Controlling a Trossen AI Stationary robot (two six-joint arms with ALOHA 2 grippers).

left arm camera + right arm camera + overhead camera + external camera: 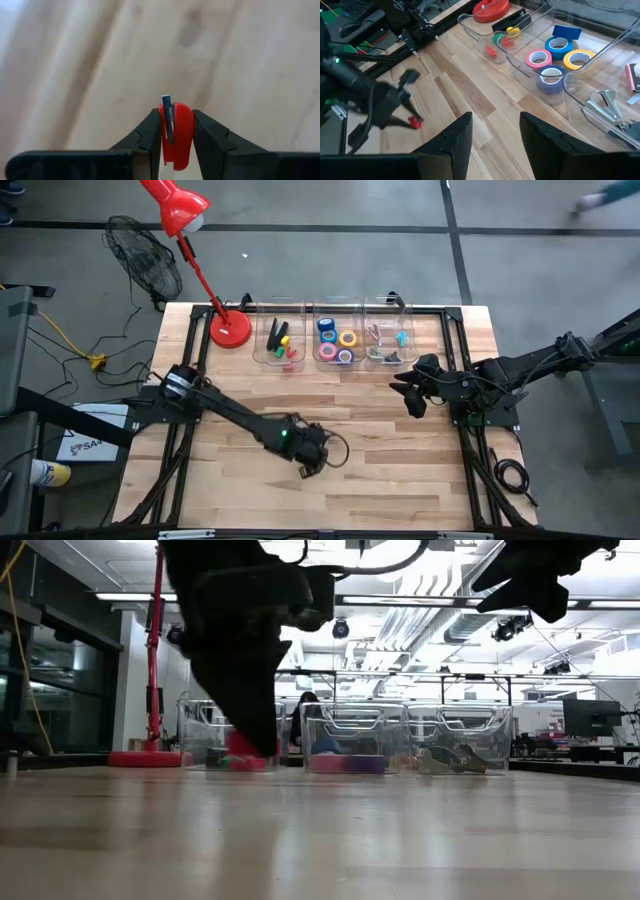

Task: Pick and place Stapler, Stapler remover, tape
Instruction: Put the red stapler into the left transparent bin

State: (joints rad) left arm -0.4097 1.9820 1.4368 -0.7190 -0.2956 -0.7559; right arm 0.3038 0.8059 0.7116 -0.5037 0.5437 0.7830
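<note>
A: Where is the small red plastic staple remover (pixel 176 134) with the metal blade?

B: Pinched between the left gripper (pixel 312 463)'s nearly closed fingers, at the near middle of the wooden table (pixel 400 470), its long axis running along them.

A: And its goal?

B: Probably one of the three clear plastic bins (pixel 345 340) at the far edge, well apart; the arm stretches low and must swing away.

A: The right gripper (pixel 415 402)?

B: Nearer the bins, hovering, half open, holding nothing.

Three bins (pixel 338 355) along table's (pixel 380 440) far edge (tape (pixel 337 340) in middle one), lamp (pixel 229 328) leftward.
</note>
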